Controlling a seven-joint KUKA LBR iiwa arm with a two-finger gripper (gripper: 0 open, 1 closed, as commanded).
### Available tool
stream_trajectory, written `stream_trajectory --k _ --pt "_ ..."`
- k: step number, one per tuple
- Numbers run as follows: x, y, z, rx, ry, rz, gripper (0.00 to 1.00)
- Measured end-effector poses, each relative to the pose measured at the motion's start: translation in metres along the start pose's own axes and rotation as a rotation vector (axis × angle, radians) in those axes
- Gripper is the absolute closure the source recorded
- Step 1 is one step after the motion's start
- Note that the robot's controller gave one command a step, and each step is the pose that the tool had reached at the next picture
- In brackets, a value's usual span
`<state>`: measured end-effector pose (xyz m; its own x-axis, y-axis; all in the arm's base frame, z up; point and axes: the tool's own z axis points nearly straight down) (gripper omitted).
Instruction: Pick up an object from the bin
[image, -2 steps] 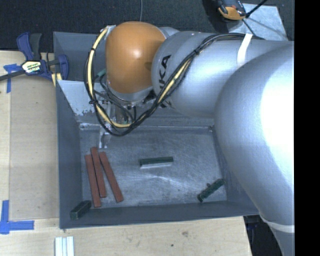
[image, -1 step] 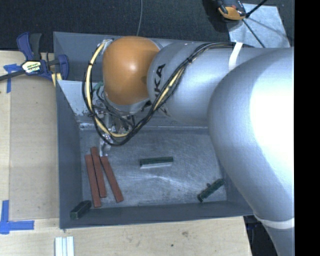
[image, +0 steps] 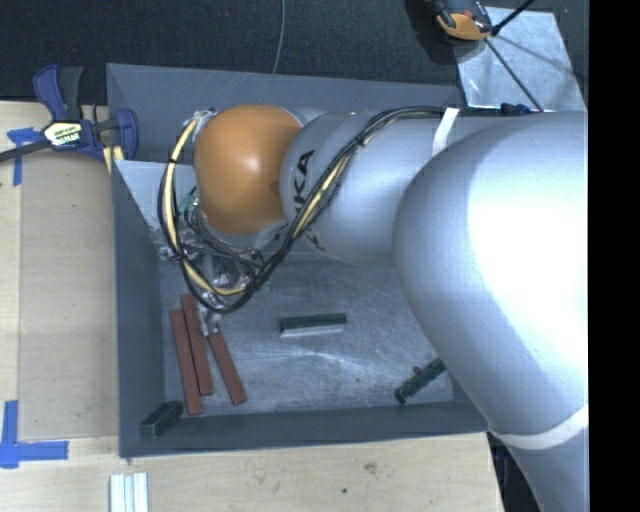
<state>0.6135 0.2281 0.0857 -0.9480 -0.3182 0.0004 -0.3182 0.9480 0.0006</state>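
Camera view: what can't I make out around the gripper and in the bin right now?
- The gripper: mostly hidden under the orange cover and cables; whether it touches the brown sticks is unclear.
- The bin: its far and right floor is covered by the arm.
- The dark piece at lower right: one end runs under the arm; too small to tell its kind.

Grey metal bin (image: 300, 425): plain grey, floor scuffed paler. Three flat reddish-brown sticks (image: 205, 360). Slim dark grey-green bar (image: 313, 323). Two small dark green blocks (image: 420, 381) (image: 160, 418). Glossy orange dome cover (image: 240, 165); silver arm (image: 500, 250); yellow and black cables (image: 178, 180).
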Motion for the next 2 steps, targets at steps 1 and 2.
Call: stream_trajectory --k 1,2 --pt "-0.0179 -0.0007 0.0058 0.0 -0.014 -0.264 1.0" --pt "-0.0179 -0.0007 0.0058 0.0 -0.014 -0.264 1.0"
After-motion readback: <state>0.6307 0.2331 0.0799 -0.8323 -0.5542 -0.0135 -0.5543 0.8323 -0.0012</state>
